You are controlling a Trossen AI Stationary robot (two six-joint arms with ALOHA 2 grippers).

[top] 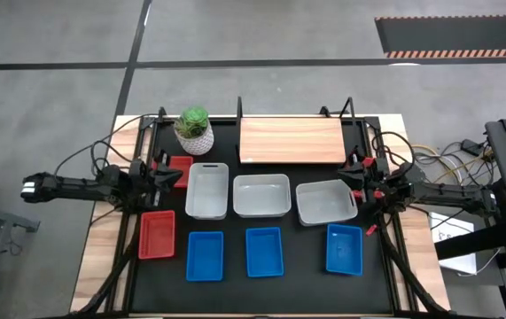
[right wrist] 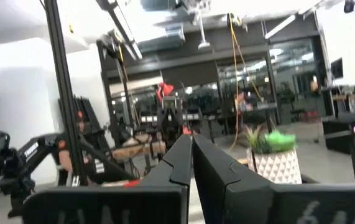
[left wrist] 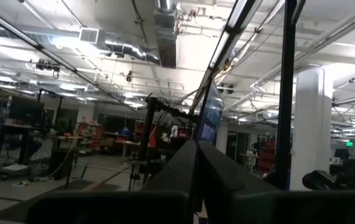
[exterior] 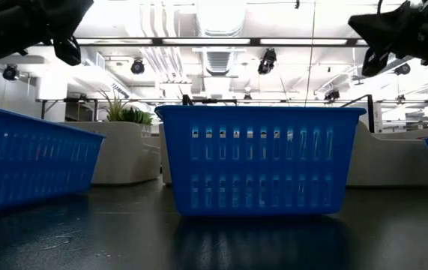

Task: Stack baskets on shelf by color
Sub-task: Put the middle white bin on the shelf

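Note:
The light-brown shelf (top: 292,140) stands at the table's far middle. Three white-grey baskets (top: 261,196) stand in a row before it. Three blue baskets (top: 264,252) stand in a row near the front edge; the middle one fills the low view (exterior: 258,159). One red basket (top: 157,234) stands at the left. Another red basket (top: 182,171) shows partly under my left gripper (top: 171,173). My left gripper is shut (left wrist: 196,149), raised and empty. My right gripper (top: 352,177) is shut (right wrist: 191,142) and empty, raised beside the right white-grey basket (top: 326,202).
A green plant in a white ribbed pot (top: 194,130) stands at the far left beside the shelf, and also shows in the right wrist view (right wrist: 275,163). Black frame posts stand at the table's left and right sides. Cables hang off the right edge (top: 452,164).

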